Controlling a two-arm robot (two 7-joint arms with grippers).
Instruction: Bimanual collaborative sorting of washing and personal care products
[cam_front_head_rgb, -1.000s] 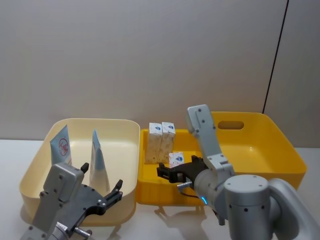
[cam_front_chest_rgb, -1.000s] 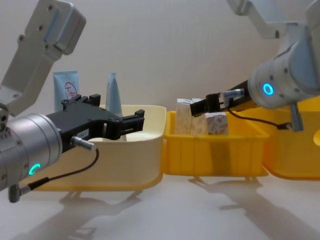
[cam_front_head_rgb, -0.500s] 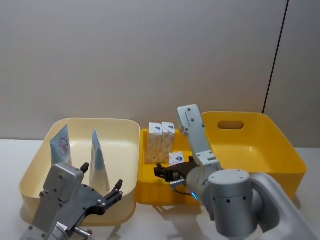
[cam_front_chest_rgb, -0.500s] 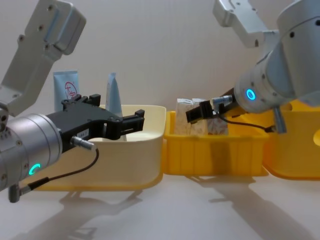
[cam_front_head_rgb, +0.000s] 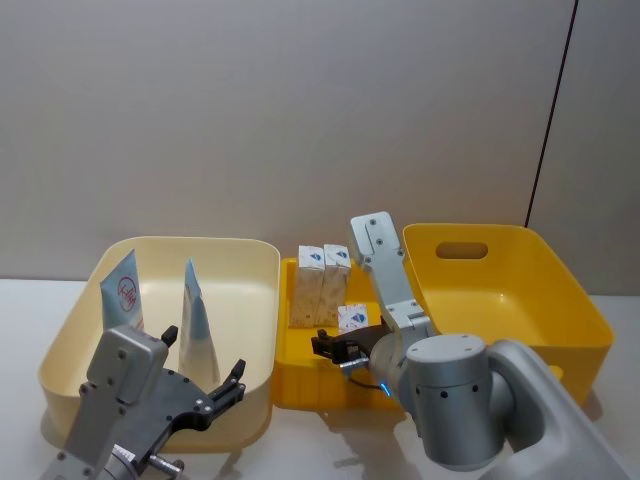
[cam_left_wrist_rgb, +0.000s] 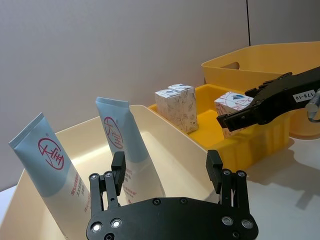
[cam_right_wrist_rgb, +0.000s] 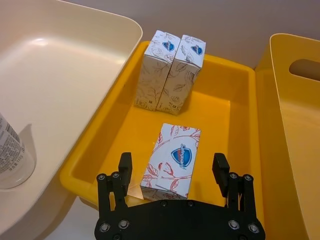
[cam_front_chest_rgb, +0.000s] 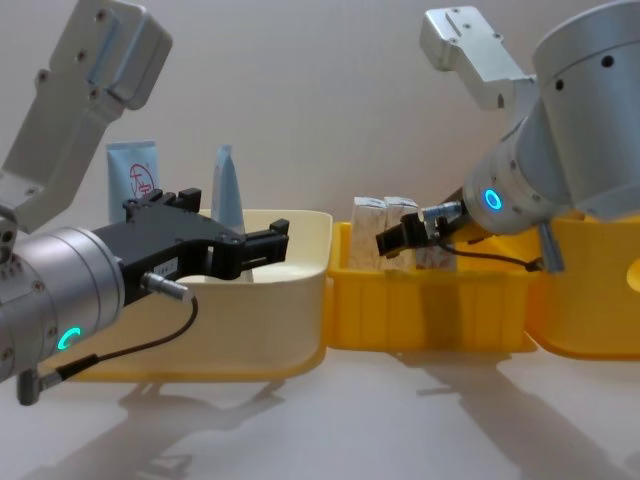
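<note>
Two pale-blue tubes (cam_front_head_rgb: 124, 290) (cam_front_head_rgb: 196, 322) lean upright in the cream bin (cam_front_head_rgb: 250, 246). In the small yellow tray (cam_right_wrist_rgb: 240, 70), two cartons (cam_right_wrist_rgb: 172, 70) stand side by side at the back. A third carton (cam_right_wrist_rgb: 177, 155) lies flat in front of them. My right gripper (cam_right_wrist_rgb: 173, 162) hovers open over the tray's near edge, its fingers spread to either side of the flat carton. From the chest it shows at the tray's rim (cam_front_chest_rgb: 395, 238). My left gripper (cam_left_wrist_rgb: 166, 162) is open and holds nothing, at the near side of the cream bin, in front of the tubes (cam_left_wrist_rgb: 120, 140).
A large yellow bin (cam_front_head_rgb: 500, 290) with a handle slot stands to the right of the small tray. The three containers sit side by side against a grey wall. White table runs along their front.
The right arm's upper link has swung left and its open gripper has sunk a little toward the tray's near rim. The left arm has not moved.
</note>
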